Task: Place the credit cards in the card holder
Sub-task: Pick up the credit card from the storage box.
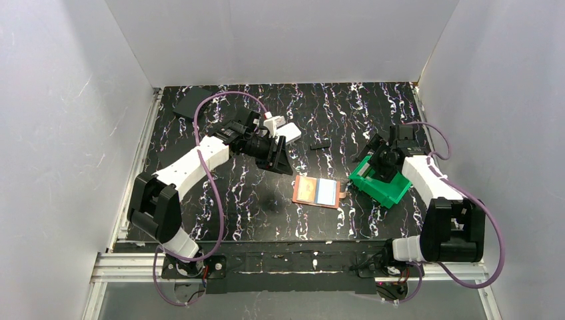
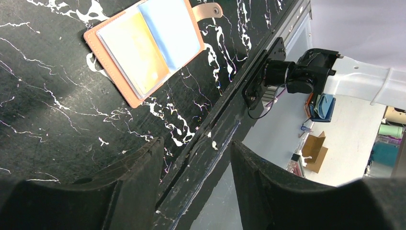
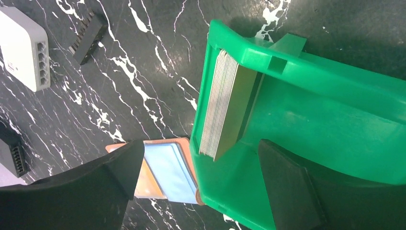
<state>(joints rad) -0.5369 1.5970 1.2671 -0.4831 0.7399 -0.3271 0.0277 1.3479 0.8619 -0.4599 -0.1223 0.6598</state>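
The card holder (image 1: 322, 193) lies open on the black marbled table, its snap tab toward the green bin. In the left wrist view the card holder (image 2: 143, 48) shows an orange card (image 2: 136, 55) in its left sleeve and a light-blue panel on the right. A stack of credit cards (image 3: 222, 105) stands on edge inside the green bin (image 3: 306, 115). My left gripper (image 1: 281, 160) hangs open and empty, behind and left of the holder, its jaws (image 2: 196, 158) apart. My right gripper (image 3: 198, 153) is open wide over the bin's left end, at the stack.
The green bin (image 1: 380, 181) sits right of the holder, almost touching its tab. A white rounded box (image 1: 283, 130) stands behind the left gripper; the same box (image 3: 24, 48) shows by a small black part (image 3: 88, 31). A dark sheet (image 1: 190, 101) lies back left.
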